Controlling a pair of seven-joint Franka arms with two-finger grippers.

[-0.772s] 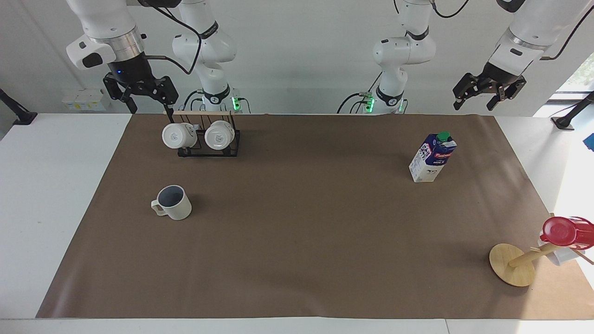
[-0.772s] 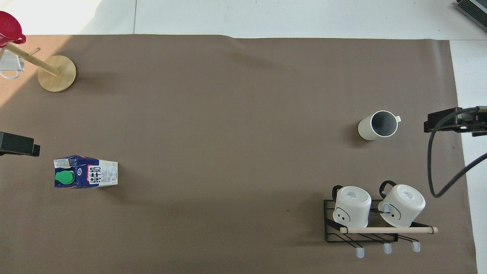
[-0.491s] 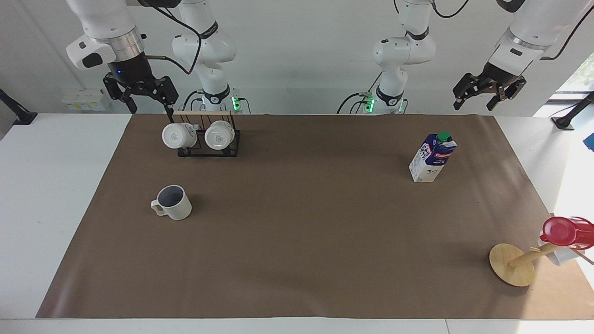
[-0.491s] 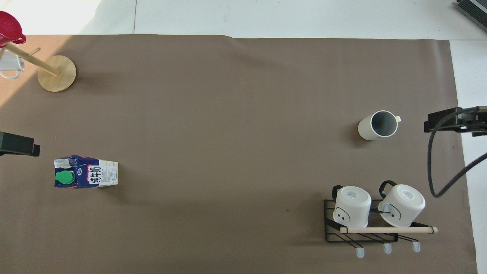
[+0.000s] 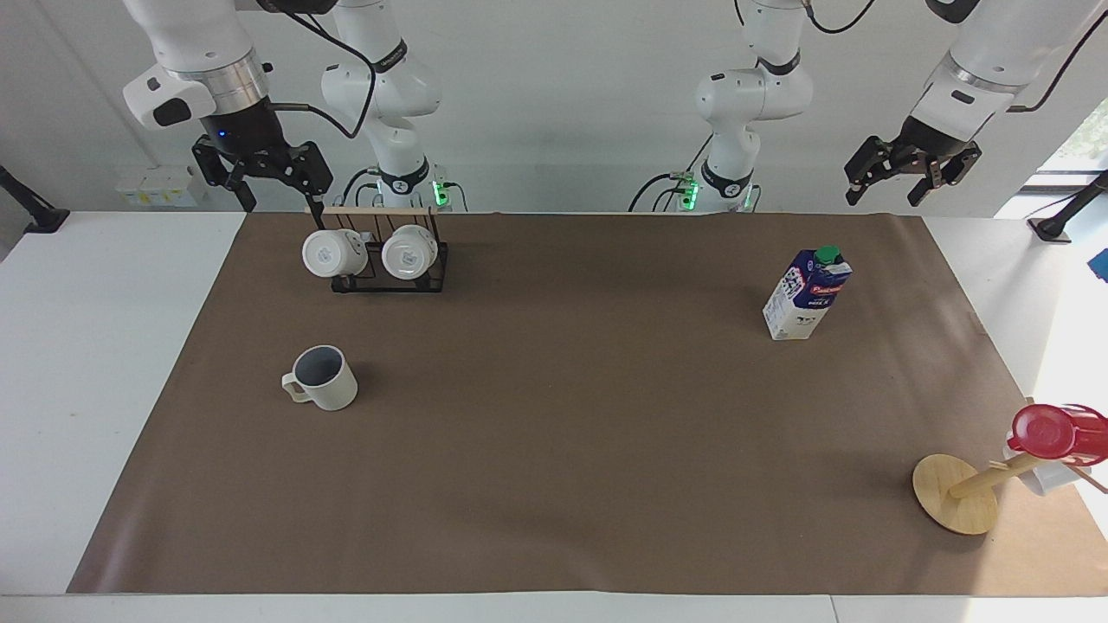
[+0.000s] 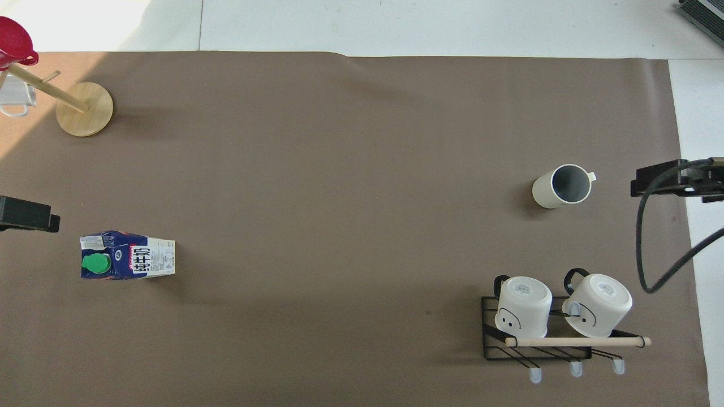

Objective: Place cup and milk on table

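Cream ribbed cup stands upright on brown-sheeted surface, toward right arm's end, farther from robots than mug rack. Milk carton upright toward left arm's end. Both look already placed. Right hand raised beside the rack, fingers spread, empty. Left hand raised above the sheet's corner near the carton, spread, empty.

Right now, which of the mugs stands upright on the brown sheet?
The cream ribbed cup, alone with its grey-blue inside facing up. The two smooth white mugs hang tipped on the black rack, nearer to the robots.
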